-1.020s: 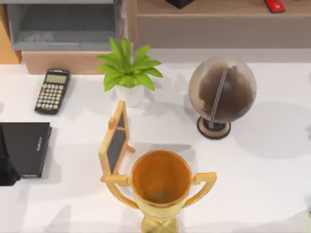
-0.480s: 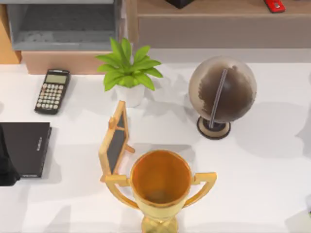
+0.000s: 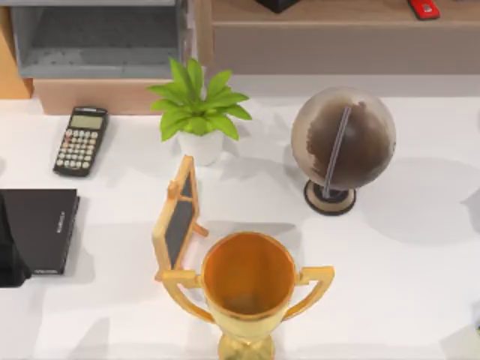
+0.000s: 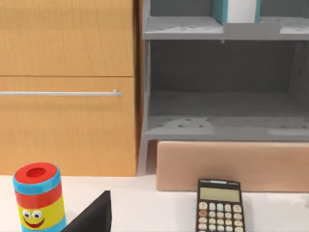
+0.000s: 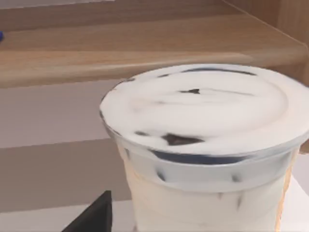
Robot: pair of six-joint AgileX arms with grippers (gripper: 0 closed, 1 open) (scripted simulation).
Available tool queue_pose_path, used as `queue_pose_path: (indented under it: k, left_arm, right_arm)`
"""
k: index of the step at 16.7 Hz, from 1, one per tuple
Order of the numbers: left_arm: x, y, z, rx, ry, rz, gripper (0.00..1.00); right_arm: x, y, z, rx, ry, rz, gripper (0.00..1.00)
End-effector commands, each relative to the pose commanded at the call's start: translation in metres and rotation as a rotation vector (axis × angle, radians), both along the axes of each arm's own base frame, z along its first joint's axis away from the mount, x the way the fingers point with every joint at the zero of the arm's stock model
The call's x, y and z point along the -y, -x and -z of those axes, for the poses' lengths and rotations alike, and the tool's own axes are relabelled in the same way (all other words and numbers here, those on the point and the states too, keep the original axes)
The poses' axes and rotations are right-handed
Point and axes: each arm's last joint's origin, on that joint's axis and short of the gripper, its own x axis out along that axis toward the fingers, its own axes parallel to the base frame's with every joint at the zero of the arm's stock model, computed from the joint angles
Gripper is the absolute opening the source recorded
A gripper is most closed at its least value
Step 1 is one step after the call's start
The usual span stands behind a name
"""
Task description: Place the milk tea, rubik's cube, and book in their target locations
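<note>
milk tea [image 5: 205, 154] stands upright close before the right wrist camera. book [image 4: 240, 10] upright on the grey shelf [image 4: 222, 30]. gripper states: cannot tell.

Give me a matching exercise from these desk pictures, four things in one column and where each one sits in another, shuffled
Things:
1. calculator
2. globe
3. trophy
4. potted plant

Places in the top view:
A. front centre of the table
B. right of the plant
C. far left, by the shelf unit
D. behind the small chalkboard easel

Pairs: 1-C, 2-B, 3-A, 4-D
</note>
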Motion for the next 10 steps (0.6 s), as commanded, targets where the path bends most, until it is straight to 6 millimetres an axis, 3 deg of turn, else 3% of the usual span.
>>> queue_pose_path:
  k: [5,10]
  left_arm:
    - [0.0,0.0,0.0,0.0,0.0,0.0,1.0]
    - [0.0,0.0,0.0,0.0,0.0,0.0,1.0]
  right_arm:
    - [-0.022,-0.006,-0.009,-0.287,-0.079,0.018,1.0]
    - [-0.069,0.001,-0.03,-0.662,-0.088,-0.04,1.0]
